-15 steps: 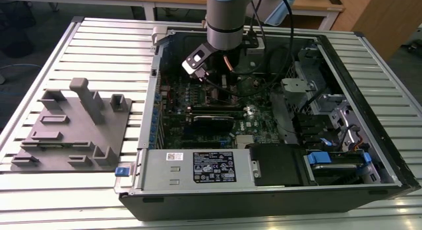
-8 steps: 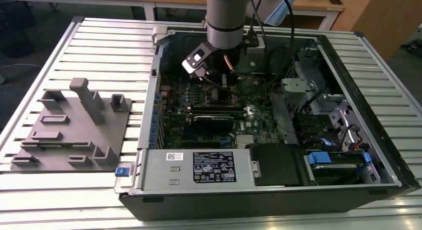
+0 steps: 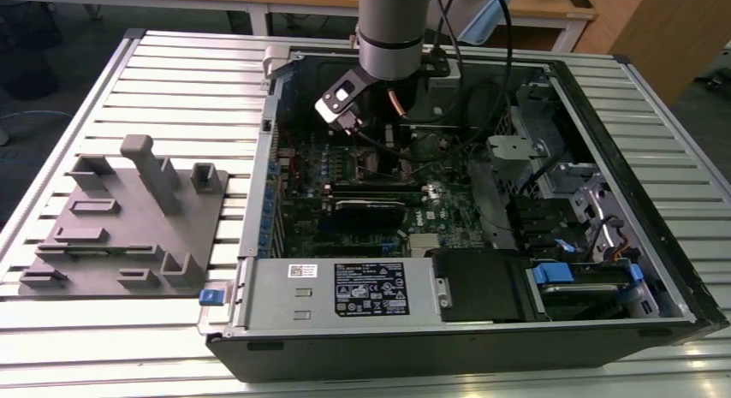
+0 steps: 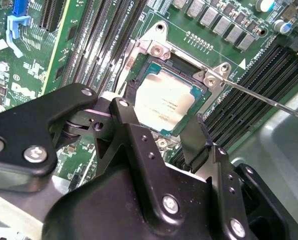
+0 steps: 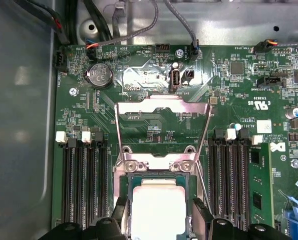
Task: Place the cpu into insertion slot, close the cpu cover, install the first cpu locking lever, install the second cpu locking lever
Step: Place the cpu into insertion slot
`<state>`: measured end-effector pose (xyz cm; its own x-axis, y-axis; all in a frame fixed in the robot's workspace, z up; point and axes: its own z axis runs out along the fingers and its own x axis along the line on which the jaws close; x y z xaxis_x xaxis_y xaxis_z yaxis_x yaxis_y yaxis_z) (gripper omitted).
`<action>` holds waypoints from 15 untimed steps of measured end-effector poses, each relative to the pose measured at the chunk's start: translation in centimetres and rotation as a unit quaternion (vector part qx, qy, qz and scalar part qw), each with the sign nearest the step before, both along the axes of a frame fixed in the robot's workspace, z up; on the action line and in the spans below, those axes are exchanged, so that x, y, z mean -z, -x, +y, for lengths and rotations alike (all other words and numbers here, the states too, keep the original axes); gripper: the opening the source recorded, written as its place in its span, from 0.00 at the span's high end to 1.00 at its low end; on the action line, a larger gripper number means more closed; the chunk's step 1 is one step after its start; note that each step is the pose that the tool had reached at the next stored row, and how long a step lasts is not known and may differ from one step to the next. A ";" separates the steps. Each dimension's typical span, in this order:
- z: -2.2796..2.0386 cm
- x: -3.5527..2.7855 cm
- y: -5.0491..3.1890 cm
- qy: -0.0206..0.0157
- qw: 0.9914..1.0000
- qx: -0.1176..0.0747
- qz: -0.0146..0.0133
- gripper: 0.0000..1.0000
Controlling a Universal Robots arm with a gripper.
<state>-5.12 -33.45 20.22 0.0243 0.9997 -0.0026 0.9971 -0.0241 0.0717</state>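
The dull silver-grey square cpu (image 5: 158, 210) is sitting flat inside the dark, silver-rimmed square insertion slot (image 4: 165, 61) of the green circuit board (image 5: 78, 120); the black two-fingered gripper (image 4: 161, 116) is hanging right over it with its jaws standing apart; its fingers (image 5: 201, 217) are flanking two opposite edges of the chip, just beside them, and whether they are touching it I cannot tell.

The thin silver metal cpu cover (image 5: 161, 101), a square frame with a cut-out centre, is lying swung open beyond the slot's hinged edge, leaving the chip's top bare; a thin silver wire lever (image 4: 261, 98) is slanting raised across the neighbouring slots.

Rows of long black memory slots (image 5: 83, 185) are crowding the socket on both sides; a green memory module (image 5: 259, 185) is standing in one of them, so the fingers are working in a narrow lane between these rows.

In the exterior view the grey robot arm (image 3: 395, 30) is reaching down into the far end of the open black computer case (image 3: 639, 158); the case walls are rising around the board, and dark cables are crossing near the wrist.

The case is lying on a slatted silver metal table (image 3: 171, 81); a grey moulded fixture plate (image 3: 126, 218) is resting beside it on the exterior view's left; wooden desks (image 3: 549, 8) are showing beyond the table.
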 end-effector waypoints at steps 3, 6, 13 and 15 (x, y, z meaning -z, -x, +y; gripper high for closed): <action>0.00 -0.01 0.00 0.000 1.000 0.000 0.000 0.38; 0.00 -0.02 0.00 0.000 1.000 0.000 0.000 0.46; 0.00 -0.04 0.00 0.000 1.000 0.000 0.000 0.76; 0.00 -0.05 0.00 0.000 1.000 0.000 0.000 0.87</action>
<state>-5.12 -33.45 20.27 0.0243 0.9997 -0.0028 0.9971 -0.0241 0.0716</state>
